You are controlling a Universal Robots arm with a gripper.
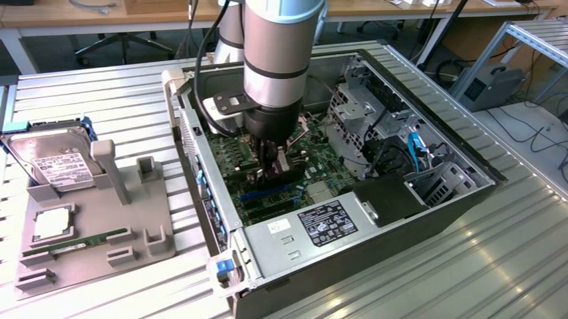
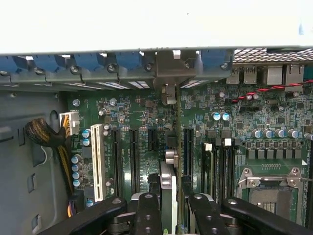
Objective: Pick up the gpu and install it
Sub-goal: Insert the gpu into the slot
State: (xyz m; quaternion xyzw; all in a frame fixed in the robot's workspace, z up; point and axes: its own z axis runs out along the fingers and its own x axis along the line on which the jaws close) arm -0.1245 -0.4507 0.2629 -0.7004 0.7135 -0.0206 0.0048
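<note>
One thin, stiff, light but fragile gpu [image 2: 167, 196] stands edge-on in the gripper [image 2: 168, 208], clamped by its upper edge as is best, above the motherboard [image 1: 306, 149] slots, six o'clock of the arm.

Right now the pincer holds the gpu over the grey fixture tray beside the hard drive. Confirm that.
Not quite. The pincer holds the gpu edge-on inside the open computer case, over the motherboard slots, as the exterior view shows. The hard drive lies outside.
</note>
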